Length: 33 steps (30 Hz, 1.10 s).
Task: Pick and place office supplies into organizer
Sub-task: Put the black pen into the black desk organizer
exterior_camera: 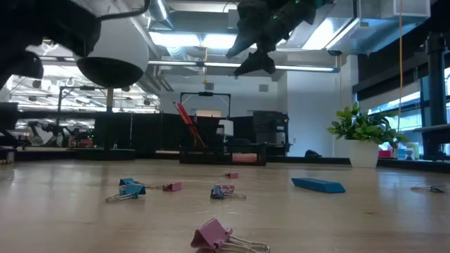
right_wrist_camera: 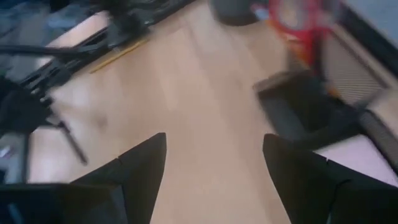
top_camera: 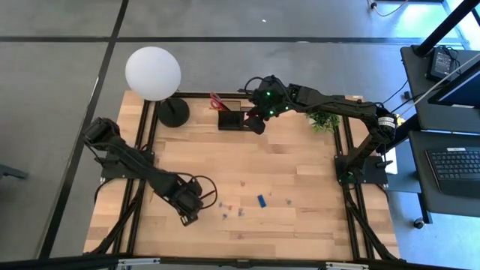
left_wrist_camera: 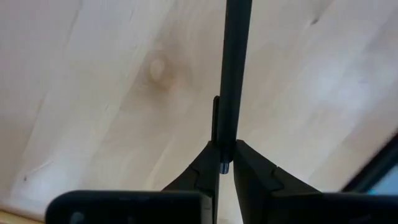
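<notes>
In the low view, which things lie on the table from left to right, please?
Blue clip → small pink clip → large pink clip → blue block → potted plant → clip at the right edge.

The left arm reaches from the left edge of the overhead frame down toward the lower left of centre, its left hand (top_camera: pixel 189 210) low over the tabletop with its fingers (left_wrist_camera: pixel 202 171) pinched nearly together on a thin black pen (left_wrist_camera: pixel 233 74). The right arm stretches from the right side to upper centre, its right hand (top_camera: pixel 256 124) raised with its fingers (right_wrist_camera: pixel 146 165) spread wide, gripping nothing.
</notes>
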{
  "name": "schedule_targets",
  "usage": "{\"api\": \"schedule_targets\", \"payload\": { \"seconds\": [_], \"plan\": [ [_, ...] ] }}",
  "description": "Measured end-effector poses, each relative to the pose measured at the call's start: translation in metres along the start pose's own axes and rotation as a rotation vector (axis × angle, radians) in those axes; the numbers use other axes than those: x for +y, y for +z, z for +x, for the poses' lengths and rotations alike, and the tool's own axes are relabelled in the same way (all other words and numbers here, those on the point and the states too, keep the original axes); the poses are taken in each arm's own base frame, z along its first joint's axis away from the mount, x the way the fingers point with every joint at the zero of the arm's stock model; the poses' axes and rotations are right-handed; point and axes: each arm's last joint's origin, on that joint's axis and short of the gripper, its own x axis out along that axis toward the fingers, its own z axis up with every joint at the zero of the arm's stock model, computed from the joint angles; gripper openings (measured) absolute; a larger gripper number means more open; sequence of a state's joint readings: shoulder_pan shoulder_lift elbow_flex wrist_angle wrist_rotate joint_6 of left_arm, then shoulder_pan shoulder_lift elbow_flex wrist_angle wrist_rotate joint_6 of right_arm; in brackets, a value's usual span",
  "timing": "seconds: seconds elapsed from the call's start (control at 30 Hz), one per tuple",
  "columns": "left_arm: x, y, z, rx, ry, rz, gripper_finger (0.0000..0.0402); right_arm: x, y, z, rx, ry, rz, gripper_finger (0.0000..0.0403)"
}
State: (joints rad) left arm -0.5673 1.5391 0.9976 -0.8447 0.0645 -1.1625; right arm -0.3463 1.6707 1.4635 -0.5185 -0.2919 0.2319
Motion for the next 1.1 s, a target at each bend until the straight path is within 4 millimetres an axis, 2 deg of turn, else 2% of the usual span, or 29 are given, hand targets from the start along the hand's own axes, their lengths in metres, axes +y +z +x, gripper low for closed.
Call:
{"api": "schedule_targets", "payload": {
  "seconds": [0.1, 0.2, 0.43, 0.6, 0.67, 0.87, 1.1],
  "plan": [
    [0.004, 0.004, -0.011, -0.023, -0.04, 0.003, 0.0029, 0.018, -0.004, 0.004, 0.018, 0.136, -0.211, 0.0272],
    [0.009, 0.009, -0.024, -0.06, -0.082, -0.001, 0.0029, 0.046, -0.007, 0.006, 0.017, 0.168, -0.421, 0.0272],
    [0.026, 0.027, -0.051, -0.158, -0.163, -0.081, 0.0032, 0.115, -0.021, 0.003, 0.001, -0.153, -0.889, 0.0272],
    [0.035, 0.041, -0.066, -0.231, -0.236, -0.111, 0.0032, 0.155, -0.036, 0.0, -0.055, -0.27, -1.036, 0.0272],
    [0.037, 0.047, -0.071, -0.273, -0.277, -0.106, 0.0033, 0.165, -0.041, -0.001, -0.057, -0.28, -1.097, 0.0272],
    [0.041, 0.068, -0.083, -0.362, -0.403, -0.131, 0.0033, 0.183, -0.056, 0.011, -0.053, -0.297, -1.101, 0.0272],
    [0.048, 0.09, -0.093, -0.444, -0.51, -0.223, 0.0033, 0.201, -0.072, 0.012, 0.012, -0.516, -1.386, 0.0271]
  ]
}}
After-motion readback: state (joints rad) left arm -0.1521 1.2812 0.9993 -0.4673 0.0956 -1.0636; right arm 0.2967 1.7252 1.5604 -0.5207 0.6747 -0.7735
